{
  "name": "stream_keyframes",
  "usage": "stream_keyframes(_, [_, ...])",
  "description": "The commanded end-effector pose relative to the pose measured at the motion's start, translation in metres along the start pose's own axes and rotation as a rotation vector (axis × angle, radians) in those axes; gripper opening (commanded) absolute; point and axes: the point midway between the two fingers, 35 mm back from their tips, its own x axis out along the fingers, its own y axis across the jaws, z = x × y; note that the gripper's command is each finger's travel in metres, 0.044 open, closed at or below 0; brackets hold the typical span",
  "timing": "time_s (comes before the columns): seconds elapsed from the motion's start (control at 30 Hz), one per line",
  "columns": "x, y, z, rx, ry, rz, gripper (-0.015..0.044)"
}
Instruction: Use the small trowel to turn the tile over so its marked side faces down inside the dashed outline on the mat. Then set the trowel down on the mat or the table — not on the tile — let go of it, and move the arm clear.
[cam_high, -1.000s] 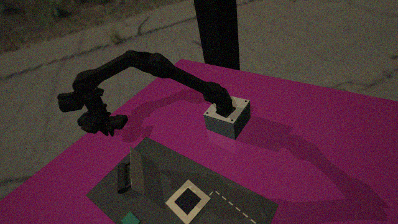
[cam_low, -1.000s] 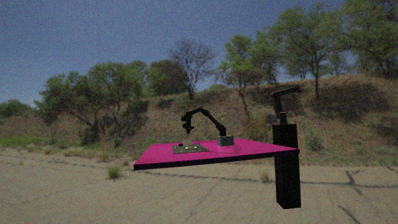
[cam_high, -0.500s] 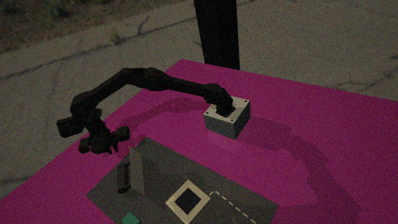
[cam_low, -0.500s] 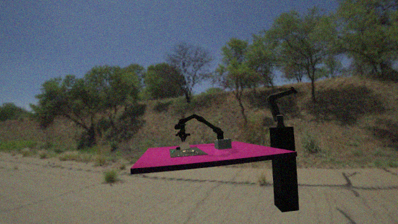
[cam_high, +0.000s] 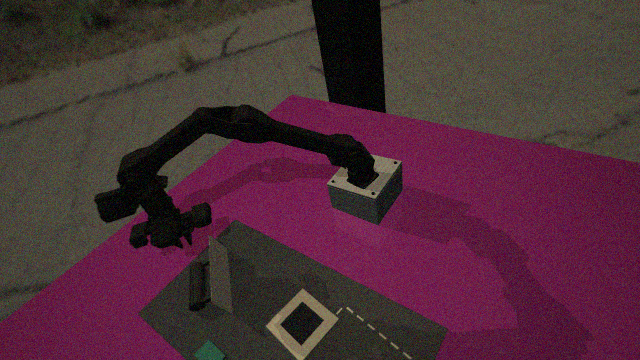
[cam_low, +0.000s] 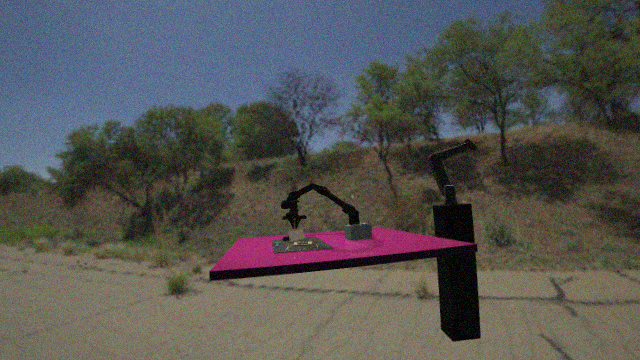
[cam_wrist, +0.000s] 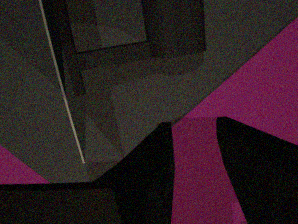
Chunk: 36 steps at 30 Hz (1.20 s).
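The small trowel rests near the left end of the grey mat. Its dark handle lies low and its grey blade stands up on edge. In the wrist view the blade's thin light edge runs down the upper left. The tile, a white square frame around a dark centre, lies flat on the mat beside the dashed outline. My gripper hangs just above the mat's far left corner, behind the trowel. Its fingers stand partly apart with only pink table between them.
The pink table carries the arm's grey base box. A black post stands at the table's far edge. A small teal patch sits at the mat's near corner. The table's left edge is close to my gripper.
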Motion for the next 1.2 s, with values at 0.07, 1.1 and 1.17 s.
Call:
stream_keyframes(0.07, [0.005,0.008,0.0,-0.005,0.004,0.004,0.01])
stream_keyframes(1.1, [0.017,0.047,0.0,-0.004,0.004,0.007,0.01])
stream_keyframes(1.17, [0.017,0.05,0.0,-0.004,0.004,0.007,0.01])
